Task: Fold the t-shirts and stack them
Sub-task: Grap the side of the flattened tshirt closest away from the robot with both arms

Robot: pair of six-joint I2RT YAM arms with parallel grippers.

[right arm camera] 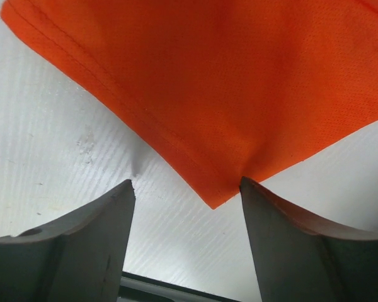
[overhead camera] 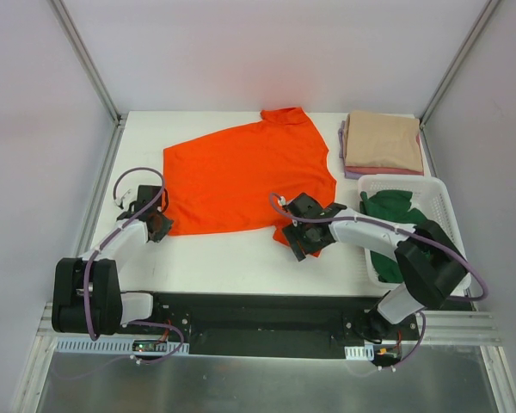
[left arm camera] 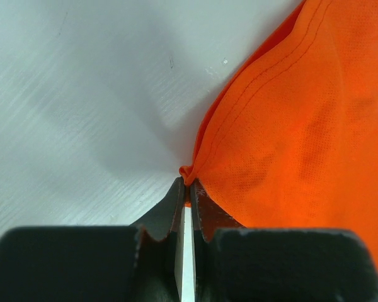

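A bright orange t-shirt [overhead camera: 249, 176] lies spread flat across the white table [overhead camera: 224, 258]. My left gripper [overhead camera: 159, 225] sits at its near left corner and is shut on a bunched bit of the orange hem [left arm camera: 188, 175]. At the near right corner, my right gripper [overhead camera: 299, 245] stands open low over the table. In the right wrist view the pointed shirt corner [right arm camera: 215, 196] lies between the fingers of that gripper [right arm camera: 186, 183], with the right fingertip [right arm camera: 247, 189] touching the cloth edge. A dark green t-shirt [overhead camera: 394, 209] lies crumpled in the basket.
A white slatted basket [overhead camera: 400, 180] stands at the right, beside my right arm. Behind it at the back right rests a folded stack, beige [overhead camera: 383, 138] on top of pink and lilac layers. Grey walls close in the table on three sides.
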